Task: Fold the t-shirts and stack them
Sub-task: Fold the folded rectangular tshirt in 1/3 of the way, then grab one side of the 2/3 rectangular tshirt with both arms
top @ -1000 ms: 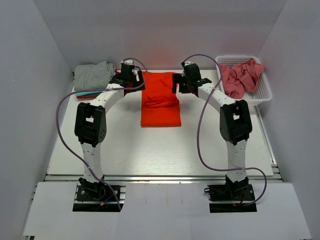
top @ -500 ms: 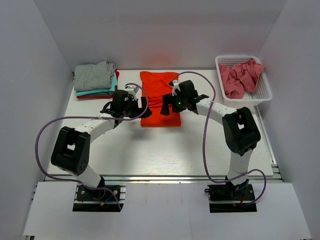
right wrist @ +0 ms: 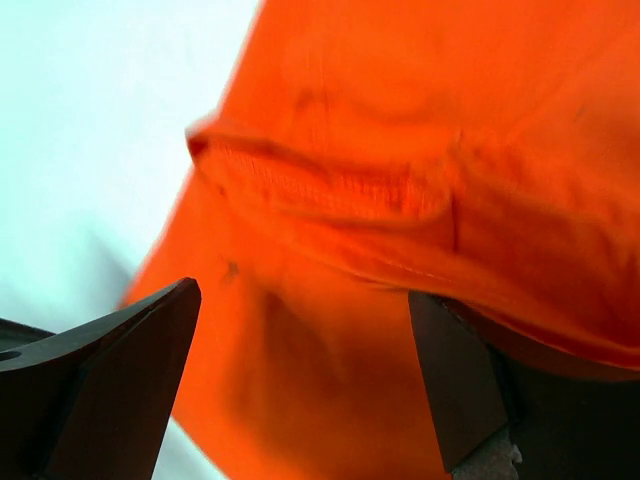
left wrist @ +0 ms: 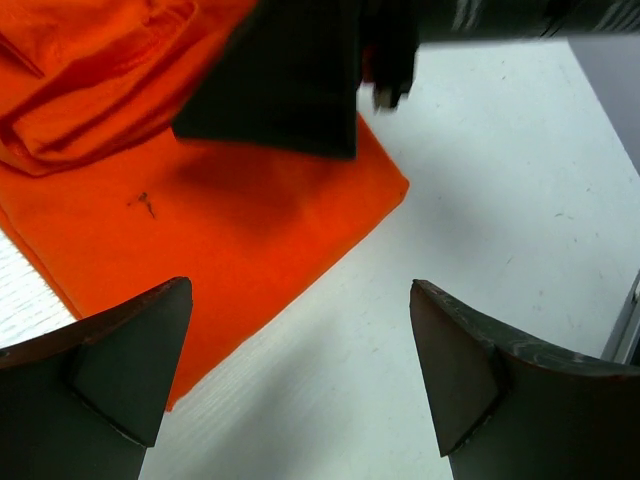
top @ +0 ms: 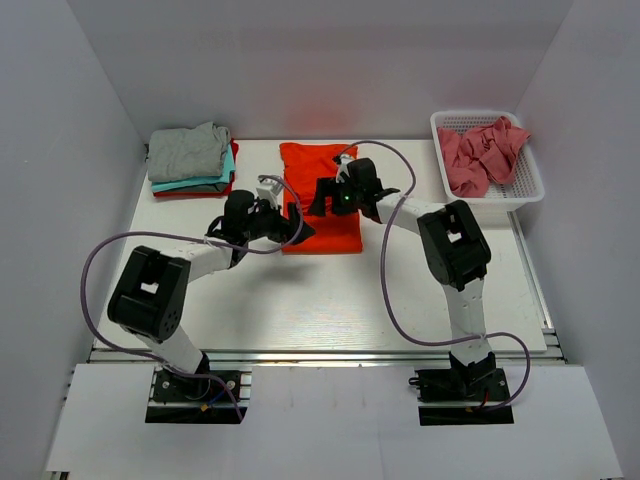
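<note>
Hovering wide open, the left end effector (left wrist: 300, 288) and right end effector (right wrist: 303, 290) hold nothing above the orange-red t-shirt (top: 335, 232) on the tabletop (top: 300, 300).

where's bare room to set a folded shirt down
Near white table, between bright orange-red t-shirt and the near edge. Crowded: left gripper and right gripper at that shirt, grey-topped folded stack far left, white mesh basket far right.

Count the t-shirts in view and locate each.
6: orange shirt mid-table; grey shirt, teal shirt, another grey shirt, red shirt stacked far left; pink shirt in the basket, which may hide more.
</note>
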Controlling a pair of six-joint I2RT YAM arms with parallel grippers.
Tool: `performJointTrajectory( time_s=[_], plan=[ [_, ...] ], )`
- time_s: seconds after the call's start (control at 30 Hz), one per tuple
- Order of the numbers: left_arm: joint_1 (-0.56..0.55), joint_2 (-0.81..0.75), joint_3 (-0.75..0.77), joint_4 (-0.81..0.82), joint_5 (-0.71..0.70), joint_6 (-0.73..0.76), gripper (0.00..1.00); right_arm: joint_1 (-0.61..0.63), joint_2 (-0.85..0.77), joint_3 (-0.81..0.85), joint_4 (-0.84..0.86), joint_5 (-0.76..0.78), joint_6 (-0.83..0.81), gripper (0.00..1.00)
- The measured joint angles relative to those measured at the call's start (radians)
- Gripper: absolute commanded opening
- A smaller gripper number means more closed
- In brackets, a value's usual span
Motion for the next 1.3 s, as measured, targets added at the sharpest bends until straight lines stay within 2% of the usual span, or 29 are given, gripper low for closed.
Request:
performJointTrajectory(
  time_s=[0.17,0.27,0.37,0.5,0.6,0.73,0.93,1.0,1.07,1.13,1.3],
  plan=[
    [0.000,0.096,-0.004,0.031,0.006,0.005,1.00,-0.003,0.011,0.001,0.185,0.098,0.097,0.90],
    [0.000,0.126,-0.004,0.029,0.006,0.007,1.00,-0.011,0.069,0.067,0.246,0.162,0.146,0.90],
    [0.000,0.129,-0.004,0.026,0.000,0.011,1.00,-0.021,0.159,0.188,0.248,0.196,0.167,0.90],
    [0.000,0.121,-0.004,-0.007,-0.026,0.019,1.00,-0.033,0.169,0.207,0.213,0.220,0.142,0.90],
    [0.000,0.082,-0.004,-0.055,-0.063,0.023,1.00,-0.037,0.096,0.120,0.189,0.261,0.101,0.90],
    [0.004,-0.005,-0.005,-0.123,-0.124,0.021,1.00,-0.040,-0.091,-0.048,0.147,0.337,0.065,0.90],
    [0.017,-0.051,-0.035,-0.159,-0.206,-0.004,1.00,-0.058,-0.347,-0.196,0.034,0.461,0.060,0.90],
    [0.022,-0.040,-0.040,-0.179,-0.221,-0.008,0.98,-0.068,-0.402,-0.258,-0.010,0.473,0.061,0.90],
    [0.022,-0.023,-0.040,-0.188,-0.231,-0.013,0.89,-0.078,-0.420,-0.309,-0.063,0.468,0.063,0.90],
    [0.020,-0.002,-0.040,-0.196,-0.236,-0.014,0.84,-0.082,-0.419,-0.348,-0.116,0.427,0.064,0.84],
    [0.013,0.053,-0.040,-0.207,-0.241,-0.020,0.69,-0.074,-0.401,-0.400,-0.211,0.295,0.070,0.79]
  ],
)
